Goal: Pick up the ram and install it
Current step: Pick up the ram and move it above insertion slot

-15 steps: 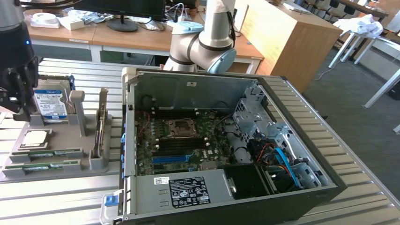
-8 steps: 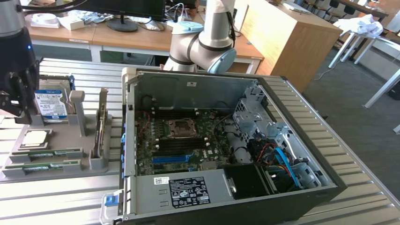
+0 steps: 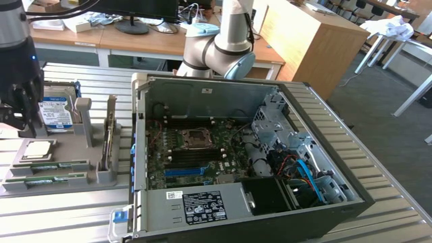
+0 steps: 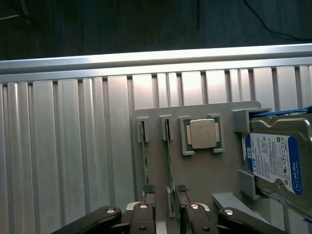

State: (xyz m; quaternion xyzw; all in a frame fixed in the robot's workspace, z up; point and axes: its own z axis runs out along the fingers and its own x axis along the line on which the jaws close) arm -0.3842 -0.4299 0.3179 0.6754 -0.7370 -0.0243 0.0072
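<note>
Two ram sticks stand on edge in a grey holder plate [image 4: 204, 180]. In the wrist view they are thin green strips, one ram stick [image 4: 170, 161] lying in the gap between my fingertips and the other ram stick [image 4: 145, 156] just outside one fingertip [image 4: 148, 189]. My gripper [image 4: 164, 189] is open and hovers over their near ends, holding nothing. In the exterior view the gripper [image 3: 24, 126] hangs at the far left above the holder, with both sticks [image 3: 48, 164] [image 3: 46, 178] below it.
On the holder also sit a square silver processor [image 4: 202, 133] and a blue-labelled hard drive [image 4: 275, 163]. An open computer case [image 3: 324, 197] with its motherboard [image 3: 196, 152] and a blue slot [image 3: 183, 171] lies to the exterior view's right. The ribbed metal table [image 4: 63, 161] surrounds everything.
</note>
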